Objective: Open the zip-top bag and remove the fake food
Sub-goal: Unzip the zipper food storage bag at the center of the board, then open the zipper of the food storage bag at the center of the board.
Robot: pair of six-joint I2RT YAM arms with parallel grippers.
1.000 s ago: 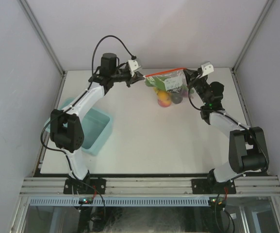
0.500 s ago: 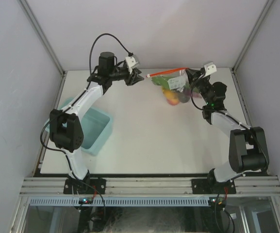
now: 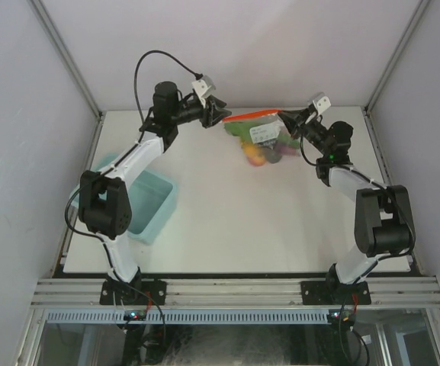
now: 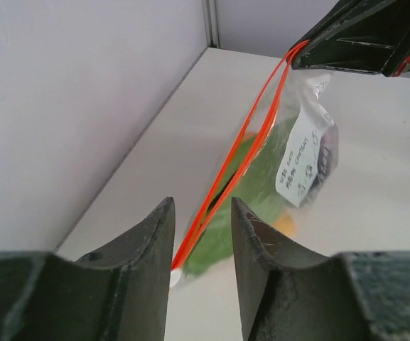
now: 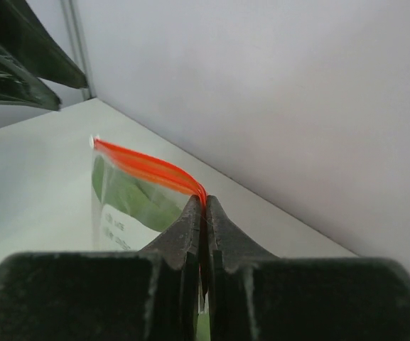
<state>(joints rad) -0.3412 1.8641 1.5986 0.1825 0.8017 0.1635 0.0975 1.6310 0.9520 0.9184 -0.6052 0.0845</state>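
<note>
The clear zip-top bag (image 3: 261,131) hangs above the table's far side, its red-orange zip strip (image 4: 258,135) running level between my two grippers. My right gripper (image 3: 282,120) is shut on the strip's right end, and in the right wrist view the jaws (image 5: 205,202) pinch it flat. My left gripper (image 3: 223,117) is open at the strip's left end. In the left wrist view the strip's tip and white slider (image 4: 177,275) lie between the spread fingertips (image 4: 201,206), apart from both. The fake food (image 3: 259,154) sags inside the bag, with a green piece (image 4: 240,192), yellow and orange.
A light blue bin (image 3: 147,202) stands on the white table at the left, beside the left arm. Grey walls close in the back and both sides, close behind the bag. A white label (image 4: 300,160) is stuck on the bag's side.
My left gripper has opened and let go of the strip's left end. The bag swung right, then came back toward the open jaws. My left gripper shifted slightly toward the back wall, and my right gripper moved left.
</note>
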